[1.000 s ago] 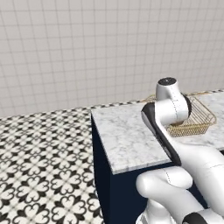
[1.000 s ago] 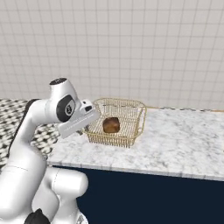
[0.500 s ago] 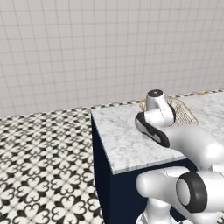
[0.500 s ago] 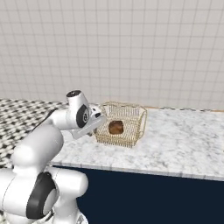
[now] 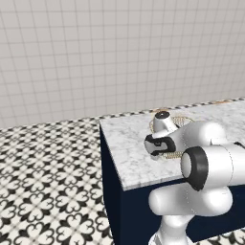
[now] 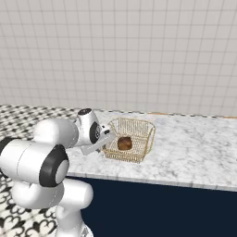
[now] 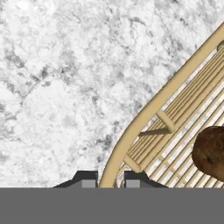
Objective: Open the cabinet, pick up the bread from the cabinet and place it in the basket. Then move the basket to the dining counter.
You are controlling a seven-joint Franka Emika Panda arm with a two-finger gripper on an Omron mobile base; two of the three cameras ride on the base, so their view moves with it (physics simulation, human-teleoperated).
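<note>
The golden wire basket (image 6: 140, 133) sits on the marbled dining counter (image 6: 194, 148), near its left end. The small brown bread (image 6: 124, 143) lies inside it, also at the right edge of the hand view (image 7: 211, 153). My gripper (image 6: 110, 140) reaches low over the counter to the basket's left side. In the hand view the gripper (image 7: 110, 180) has one dark fingertip on each side of the basket's rim (image 7: 144, 116), shut on it. In the left base view my white forearm covers most of the basket (image 5: 181, 119).
The counter (image 5: 125, 143) ends at a left edge with a navy base below. Beyond it lies the black-and-white patterned floor (image 5: 52, 182). A grey tiled wall (image 6: 139, 51) closes the back. Bare marble (image 7: 65, 87) stretches left of the basket.
My arm has folded down lower over the counter. The basket, held by its rim, has shifted down toward the counter, with the bread still inside.
</note>
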